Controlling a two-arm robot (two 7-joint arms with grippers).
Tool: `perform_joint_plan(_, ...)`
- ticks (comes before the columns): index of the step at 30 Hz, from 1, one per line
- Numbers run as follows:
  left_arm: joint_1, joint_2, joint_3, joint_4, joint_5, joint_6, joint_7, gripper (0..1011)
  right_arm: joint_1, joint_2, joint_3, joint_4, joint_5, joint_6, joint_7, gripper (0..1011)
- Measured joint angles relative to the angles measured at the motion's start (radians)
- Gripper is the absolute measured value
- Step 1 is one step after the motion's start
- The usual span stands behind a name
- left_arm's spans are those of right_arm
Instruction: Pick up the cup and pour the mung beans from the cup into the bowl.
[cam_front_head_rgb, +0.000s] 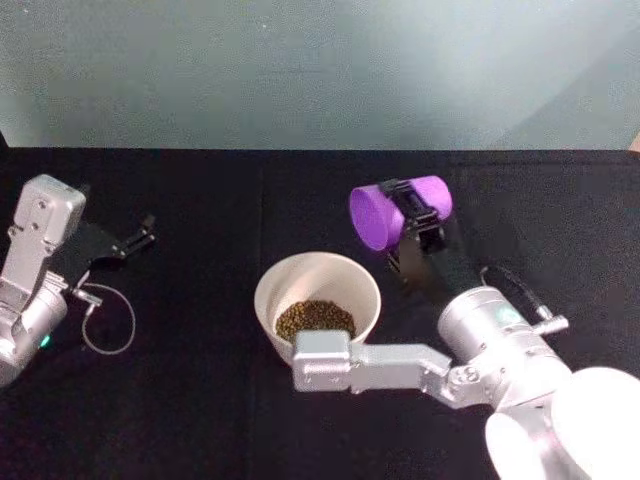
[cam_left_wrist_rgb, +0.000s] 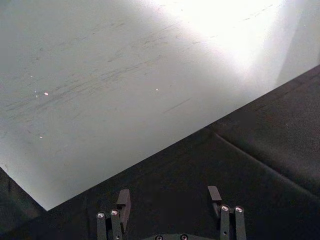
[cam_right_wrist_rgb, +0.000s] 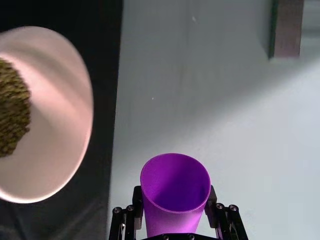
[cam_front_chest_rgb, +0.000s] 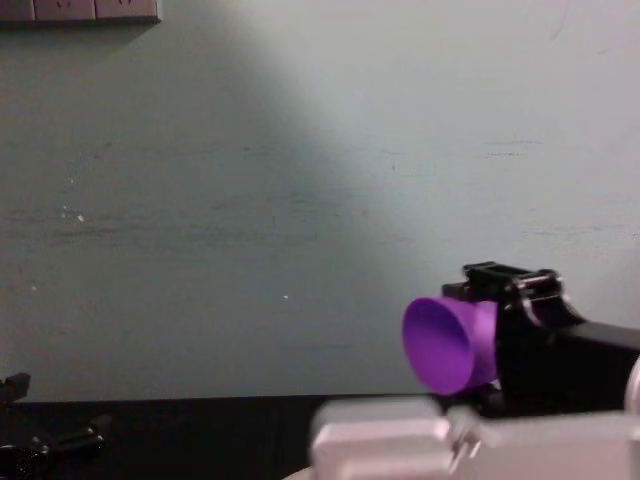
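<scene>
Head: right gripper (cam_front_head_rgb: 412, 226) clamps the cup (cam_front_head_rgb: 398, 212) on its side, mouth facing left, above and just far-right of the bowl (cam_front_head_rgb: 317, 297); mung beans (cam_front_head_rgb: 315, 319) in bowl. Left gripper (cam_front_head_rgb: 135, 237) far left, fingers apart, holding nothing. R wrist: cup looks empty.

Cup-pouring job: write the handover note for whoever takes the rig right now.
Right gripper: shut on the cup, held tipped on its side, mouth toward the bowl, up off the black table.
Left gripper: open, holding nothing, parked at the table's left.
Mung beans: piled in the bowl; the cup's inside looks empty in the right wrist view.
Done: pickup and pour.
Left: probably just righting the cup and setting it down.
</scene>
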Motion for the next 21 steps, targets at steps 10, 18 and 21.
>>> perform_joint_plan(10, 0.0, 0.0, 0.0, 0.0, 0.0, 0.0, 0.0, 1000, -0.056, -0.067, 0.201, 0.038, 0.37, -0.106, -0.045, 729)
perform_joint_plan(18, 0.0, 0.0, 0.0, 0.0, 0.0, 0.0, 0.0, 1000, -0.079, -0.122, 0.353, 0.095, 0.706, -0.198, -0.014, 729)
perform_joint_plan(21, 0.0, 0.0, 0.0, 0.0, 0.0, 0.0, 0.0, 1000, -0.084, -0.138, 0.388, 0.115, 0.798, -0.229, -0.008, 729)
